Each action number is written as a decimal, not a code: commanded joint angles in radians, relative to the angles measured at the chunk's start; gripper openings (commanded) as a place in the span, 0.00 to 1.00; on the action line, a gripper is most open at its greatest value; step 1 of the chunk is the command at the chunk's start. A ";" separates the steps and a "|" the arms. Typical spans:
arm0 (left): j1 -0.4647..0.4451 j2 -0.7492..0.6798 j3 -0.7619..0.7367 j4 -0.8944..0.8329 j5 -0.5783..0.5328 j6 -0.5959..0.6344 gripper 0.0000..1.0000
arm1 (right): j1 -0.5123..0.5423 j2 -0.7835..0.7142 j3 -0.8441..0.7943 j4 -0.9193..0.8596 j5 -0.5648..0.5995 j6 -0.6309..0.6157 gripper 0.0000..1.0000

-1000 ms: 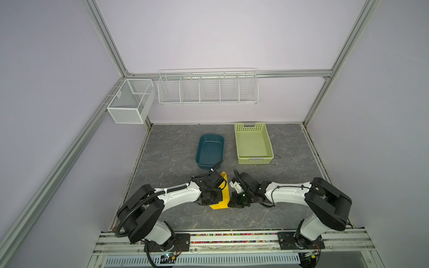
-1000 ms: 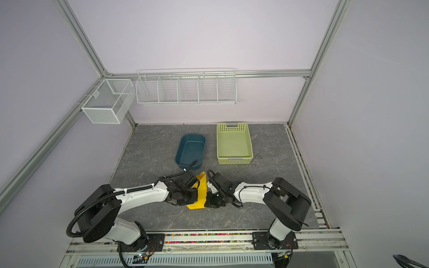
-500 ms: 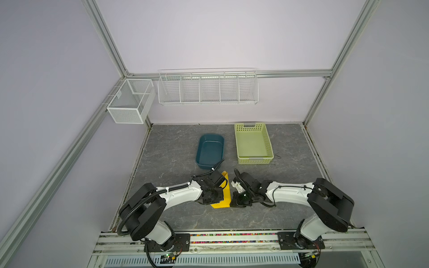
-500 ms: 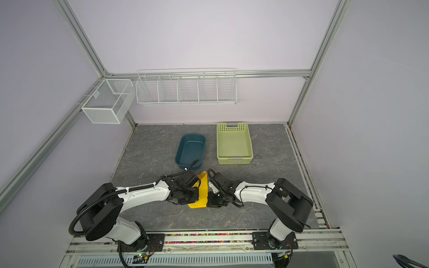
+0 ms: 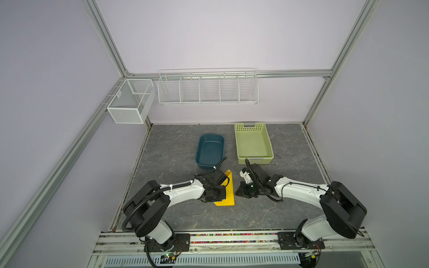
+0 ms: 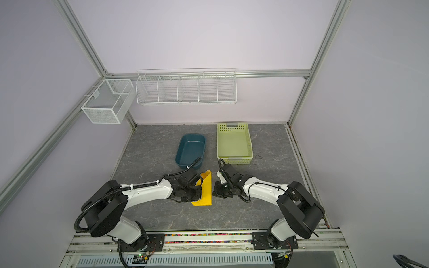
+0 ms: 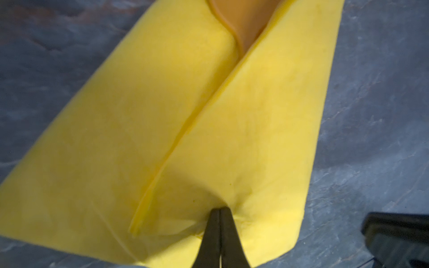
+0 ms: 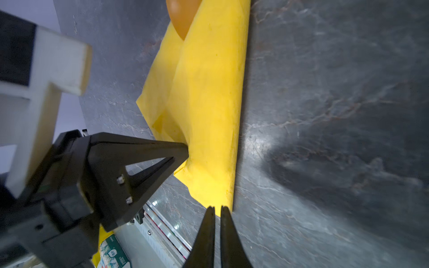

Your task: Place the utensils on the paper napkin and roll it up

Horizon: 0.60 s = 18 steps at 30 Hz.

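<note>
napkin (image 5: 230, 192) — half-rolled, long axis lies front-to-back between both arms | left gripper (image 7: 219, 211) shut, pinching its flap | right gripper (image 8: 217, 207) all but shut, empty — just beside the folded edge

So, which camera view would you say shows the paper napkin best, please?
The left wrist view: the paper napkin fills it, overlap seam plain. The right wrist view shows it obliquely, along one side; in both top views it is small, partly hidden by the left gripper.

Folded paper napkin (image 8: 209, 104) around orange spoon (image 8: 183, 16), left pincer (image 8: 185, 148) tip against it, right pincer (image 8: 217, 208) alongside.
</note>
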 commanded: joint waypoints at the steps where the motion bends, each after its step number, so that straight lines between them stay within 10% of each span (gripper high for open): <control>1: -0.010 0.025 -0.029 -0.010 -0.002 0.018 0.00 | -0.015 0.042 0.045 0.043 -0.059 -0.009 0.12; 18: -0.009 -0.036 -0.131 0.087 0.010 -0.060 0.00 | -0.010 0.313 0.277 0.056 -0.088 -0.009 0.08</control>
